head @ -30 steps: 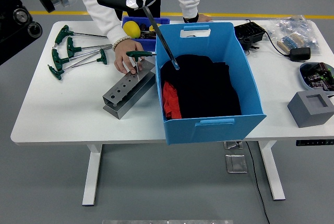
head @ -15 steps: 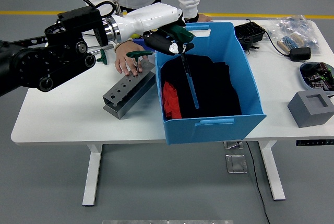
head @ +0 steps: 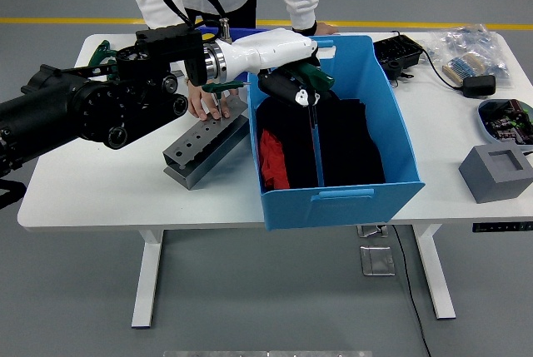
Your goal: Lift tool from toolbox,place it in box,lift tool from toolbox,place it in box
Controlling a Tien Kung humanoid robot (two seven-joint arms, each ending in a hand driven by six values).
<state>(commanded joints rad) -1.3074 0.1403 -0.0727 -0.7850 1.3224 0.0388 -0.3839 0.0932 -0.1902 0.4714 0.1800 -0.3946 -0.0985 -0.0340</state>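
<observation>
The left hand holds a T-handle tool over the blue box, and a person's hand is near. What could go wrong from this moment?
1. The left hand holds the T-handle wrench upright, shaft down over the black cloth in the blue box; on release the tip might catch in the cloth.
2. The person's hand rests at the metal tool holder, right beside the left arm, so pulling the arm back might brush it.

1. One view only, head camera, high on the robot's side.
2. Faces forward and down over the white rectangular table [head: 108, 195]; near edge low in frame, far edge near the top.
3. Moderately far: three table corners and grey floor visible.
</observation>
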